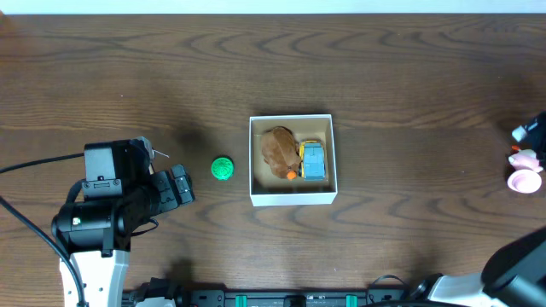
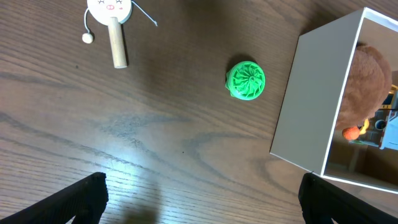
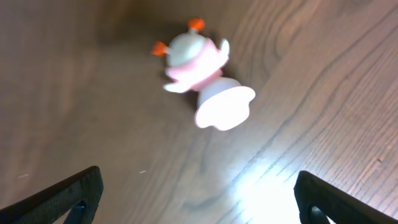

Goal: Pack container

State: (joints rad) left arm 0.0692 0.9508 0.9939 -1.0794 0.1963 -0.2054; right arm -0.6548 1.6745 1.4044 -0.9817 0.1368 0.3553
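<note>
Container [image 1: 293, 198] sits about mid-table, square w/ thin white walls, open top, tan inside. Table [image 1: 409, 77] is dark wood grain.

Inside the container:
- brown plush toy [image 1: 278, 151] fills the left half
- blue-and-yellow toy [image 1: 314, 161] lies along the right wall, touching the plush
- small orange bit [image 1: 291, 175] sits at the plush's near edge; can't tell which toy it belongs to

Green ridged ball [image 2: 246, 80] lies on the table just left of the container, close to its white outer wall but not touching.

Left pincer [image 2: 205, 202] hangs over bare wood left of the ball. Its fingers are spread wide to both lower corners of the wrist view w/ nothing btwn them, so it's released. Ball and container wall lie ahead of it.

Wooden-handled toy [image 2: 111, 15] w/ a round white face and a small bead on a string lies flat on the table. It's well apart from the ball, on the side away from the container. In the overhead view it's mostly hidden by the left arm.

Pink-and-white figure [image 3: 205, 78] w/ two orange tips lies tipped over at the far right edge of the table, well apart from the container. The right wrist view of it is blurred.

Right pincer [image 3: 199, 199] hangs near the figure w/ fingers wide apart and empty, not touching it.
</note>
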